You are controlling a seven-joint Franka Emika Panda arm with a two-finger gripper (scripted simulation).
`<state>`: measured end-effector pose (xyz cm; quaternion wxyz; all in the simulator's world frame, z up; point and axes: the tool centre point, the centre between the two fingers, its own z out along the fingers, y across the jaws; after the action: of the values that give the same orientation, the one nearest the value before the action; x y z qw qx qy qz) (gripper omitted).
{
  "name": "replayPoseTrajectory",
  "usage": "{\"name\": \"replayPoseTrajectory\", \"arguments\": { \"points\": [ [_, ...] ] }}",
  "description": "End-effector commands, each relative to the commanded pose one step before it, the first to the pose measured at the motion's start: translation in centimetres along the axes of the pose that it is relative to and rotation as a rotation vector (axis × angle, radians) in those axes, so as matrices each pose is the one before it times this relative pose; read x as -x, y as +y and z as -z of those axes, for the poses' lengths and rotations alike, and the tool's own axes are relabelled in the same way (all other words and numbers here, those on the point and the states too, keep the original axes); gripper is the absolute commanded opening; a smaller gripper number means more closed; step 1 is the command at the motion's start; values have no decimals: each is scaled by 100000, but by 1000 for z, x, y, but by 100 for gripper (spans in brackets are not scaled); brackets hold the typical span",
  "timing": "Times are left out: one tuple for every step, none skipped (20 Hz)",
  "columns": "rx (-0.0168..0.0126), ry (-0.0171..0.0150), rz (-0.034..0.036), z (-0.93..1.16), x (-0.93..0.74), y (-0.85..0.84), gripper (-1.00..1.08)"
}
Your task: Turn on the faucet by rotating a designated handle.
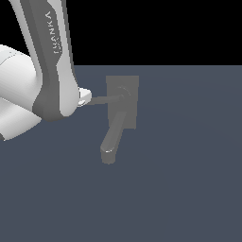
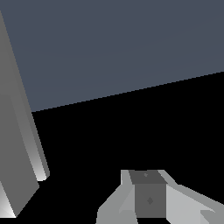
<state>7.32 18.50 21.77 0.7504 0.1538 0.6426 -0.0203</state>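
The grey faucet has a flat back plate and a thick spout angled down toward the exterior view's left. Its thin handle runs from the round hub out to the exterior view's left. My gripper sits at the handle's free end, mostly hidden behind my white arm. Close up in the wrist view, a long flat grey bar that looks like the handle stands beside one finger. The frames do not show whether the gripper is open or shut.
The faucet stands on a flat blue-grey floor. My white and grey arm fills the exterior view's upper left, right next to the handle's end.
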Motion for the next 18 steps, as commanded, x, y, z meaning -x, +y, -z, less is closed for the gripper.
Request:
{"name": "replayPoseTrajectory", "arguments": {
  "points": [
    [136, 88, 156, 34, -54, 20, -100],
    [172, 385, 413, 146, -185, -1, -100],
    [261, 573, 602, 214, -279, 1, -100],
    [356, 785, 787, 288, -380, -4, -100],
    [426, 956, 894, 338, -462, -13, -100],
    [447, 1035, 881, 349, -499, -26, -100],
    [410, 995, 752, 317, -478, -39, -100],
    [400, 1032, 672, 306, -494, -59, -100],
    [400, 1157, 649, 317, -555, -99, -100],
    [317, 1177, 614, 293, -577, -159, -100],
    [150, 1040, 569, 230, -536, -228, -100],
    [-47, 802, 528, 149, -450, -284, -100],
    [-231, 568, 515, 75, -365, -333, -100],
    [-418, 364, 546, 10, -300, -394, -100],
    [-603, 177, 605, -50, -246, -462, -100],
    [-764, 30, 695, -99, -215, -533, -100],
    [-911, -98, 840, -144, -205, -614, -100],
    [-818, -162, 856, -147, -180, -562, -100]
  ]
}}
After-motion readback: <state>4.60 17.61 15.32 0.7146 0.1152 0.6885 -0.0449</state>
